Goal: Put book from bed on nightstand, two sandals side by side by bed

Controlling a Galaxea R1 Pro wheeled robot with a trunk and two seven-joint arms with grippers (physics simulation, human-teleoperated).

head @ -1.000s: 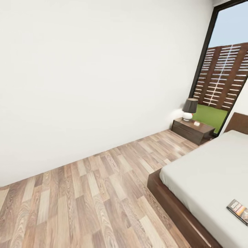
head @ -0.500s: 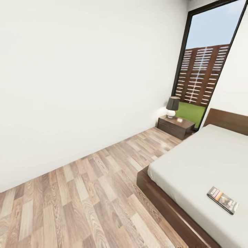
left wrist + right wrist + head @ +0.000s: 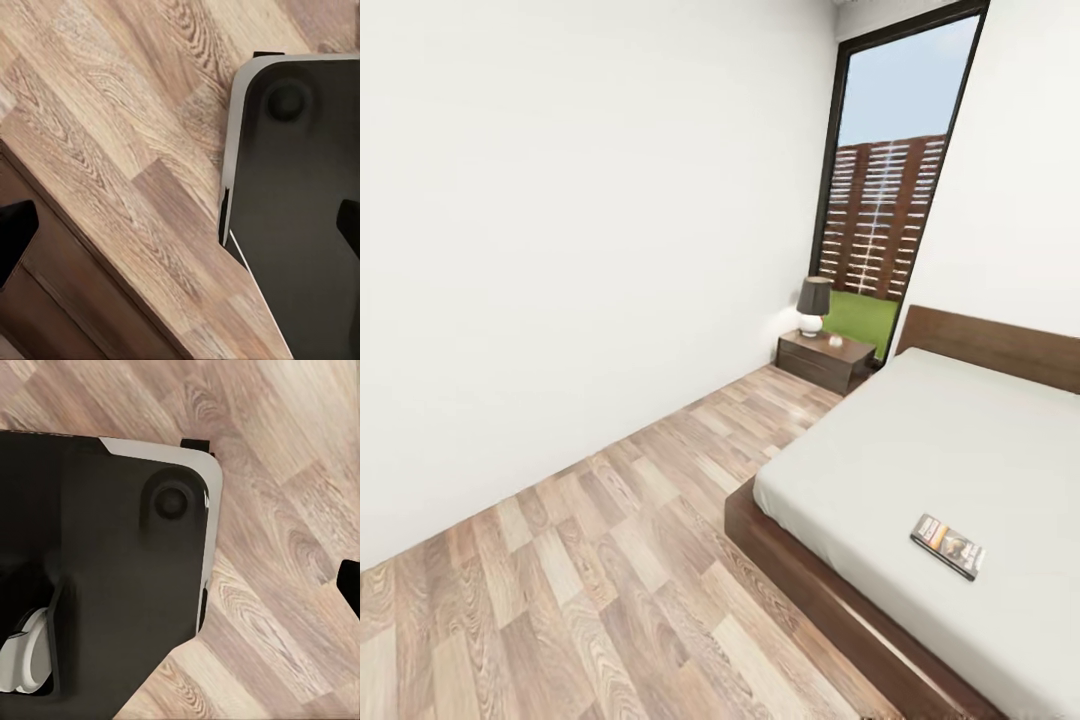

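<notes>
The bed [image 3: 920,450] takes up the right of the head view, a pale mattress on a dark wooden frame. Near the mattress's front right lies the book [image 3: 948,546], small and dark, flat on the sheet. A dark nightstand [image 3: 825,360] stands at the far end beside the headboard. The sandals are out of view. My left gripper [image 3: 180,232] is open over the wood floor, its fingertips [image 3: 15,232] at the picture's edges. My right gripper [image 3: 180,585] is open too, with one fingertip [image 3: 351,585] over the floor. Neither holds anything.
A lamp [image 3: 813,305] with a dark shade sits on the nightstand. A tall dark-framed window [image 3: 885,200] is behind it. A white wall [image 3: 560,250] runs along the left. My black base [image 3: 300,210] shows below both wrists, close to the bed frame [image 3: 45,300].
The whole head view has shifted: bed, book and nightstand now lie further left and more of the mattress shows. The camera moved; nothing in the room did.
</notes>
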